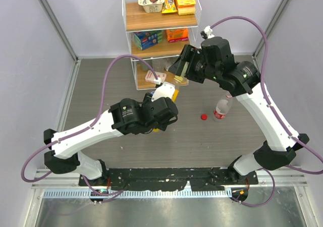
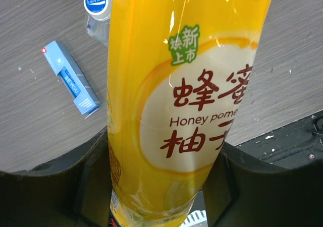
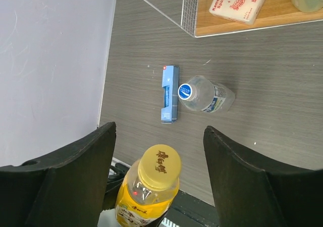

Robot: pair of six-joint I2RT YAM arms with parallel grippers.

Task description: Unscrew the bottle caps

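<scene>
My left gripper (image 2: pixel 161 186) is shut on the lower body of the yellow-orange juice bottle (image 2: pixel 186 86) and holds it tilted off the table. The bottle's yellow cap (image 3: pixel 160 166) sits between the fingers of my right gripper (image 3: pixel 159 131), which is open, with a gap on each side of the cap. In the top view the right gripper (image 1: pixel 181 68) hovers just above the held bottle (image 1: pixel 174 93). A short clear bottle with a blue label and blue cap (image 3: pixel 204 96) stands on the table. The clear red-label bottle (image 1: pixel 221 110) stands uncapped, and a red cap (image 1: pixel 204 117) lies beside it.
A small blue box (image 3: pixel 170 93) lies next to the blue-label bottle. A wire shelf rack (image 1: pixel 161 15) with snack boxes stands at the back, and a sponge packet (image 3: pixel 237 2) is on its lowest board. Grey walls close in the left and right sides.
</scene>
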